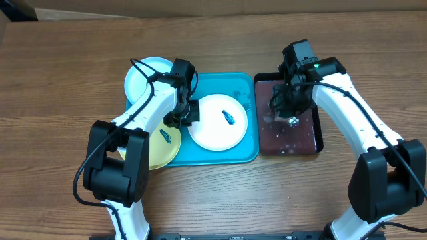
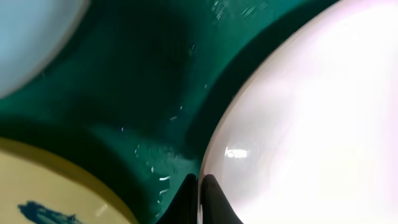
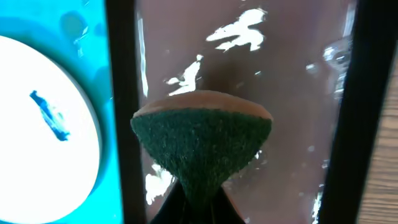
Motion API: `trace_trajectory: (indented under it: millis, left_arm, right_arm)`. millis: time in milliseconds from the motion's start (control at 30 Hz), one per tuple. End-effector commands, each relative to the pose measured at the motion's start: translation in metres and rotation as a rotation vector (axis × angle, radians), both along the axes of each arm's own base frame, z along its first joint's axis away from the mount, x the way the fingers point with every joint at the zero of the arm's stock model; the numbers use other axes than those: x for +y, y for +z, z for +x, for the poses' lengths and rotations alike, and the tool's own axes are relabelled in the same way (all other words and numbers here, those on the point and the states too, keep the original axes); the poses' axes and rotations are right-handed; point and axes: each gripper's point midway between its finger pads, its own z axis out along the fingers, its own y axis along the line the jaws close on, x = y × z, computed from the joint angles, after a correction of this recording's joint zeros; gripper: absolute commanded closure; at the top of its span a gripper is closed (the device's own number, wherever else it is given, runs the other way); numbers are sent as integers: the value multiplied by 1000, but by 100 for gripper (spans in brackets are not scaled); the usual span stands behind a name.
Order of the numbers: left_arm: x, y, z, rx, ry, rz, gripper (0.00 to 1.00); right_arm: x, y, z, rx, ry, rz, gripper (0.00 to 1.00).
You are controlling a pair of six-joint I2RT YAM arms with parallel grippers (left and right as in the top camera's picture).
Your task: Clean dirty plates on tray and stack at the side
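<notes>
The white plate (image 1: 215, 127) lies in the turquoise tray (image 1: 230, 157) with a small blue smear in its middle. My left gripper (image 1: 190, 113) is shut on this plate's left rim; in the left wrist view the fingers (image 2: 200, 200) pinch the thin edge of the white plate (image 2: 311, 124). The yellow-green plate (image 1: 162, 147) sits at the tray's left front, smeared too. The pale blue plate (image 1: 143, 77) lies at the back left. My right gripper (image 3: 199, 208) is shut on a green sponge (image 3: 202, 140) over the black tray (image 1: 319, 127).
The black tray holds dark brown liquid (image 3: 249, 68) and stands right against the turquoise tray's right side. Bare wooden table (image 1: 67, 80) surrounds both trays. My left arm reaches over the yellow-green plate.
</notes>
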Motion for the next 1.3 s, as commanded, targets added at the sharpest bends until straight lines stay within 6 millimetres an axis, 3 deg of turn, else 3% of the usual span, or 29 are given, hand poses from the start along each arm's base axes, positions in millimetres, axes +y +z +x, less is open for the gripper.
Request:
trace_trajectory:
  millis: [0, 233, 333, 433, 533, 667, 867, 1067, 1267]
  left_arm:
    - [5, -3, 4, -13, -56, 4, 96]
    - [10, -2, 9, -27, -40, 7, 96]
    - [14, -2, 10, -24, -31, 7, 96]
    - [15, -3, 8, -15, -29, 8, 96]
    - [15, -3, 8, -14, -28, 7, 96]
    - [12, -2, 8, -15, -17, -8, 96]
    - [6, -1, 10, -20, -14, -44, 96]
    - [3, -1, 10, -17, -16, -62, 96]
    - [2, -1, 11, -21, -16, -63, 96]
  right_arm:
    - [-20, 3, 6, -38, -46, -112, 96]
    - [-6, -7, 1, -14, -29, -32, 96]
    - [-7, -16, -3, -1, -25, -34, 96]
    - [-10, -12, -4, 4, -29, -47, 96]
    - [-12, 7, 5, -20, -41, -37, 96]
    - [6, 47, 21, -76, -22, 56, 96]
    - [78, 89, 27, -125, 127, 395, 96]
    - [118, 78, 20, -137, 221, 358, 96]
    - [127, 41, 19, -171, 252, 72, 96]
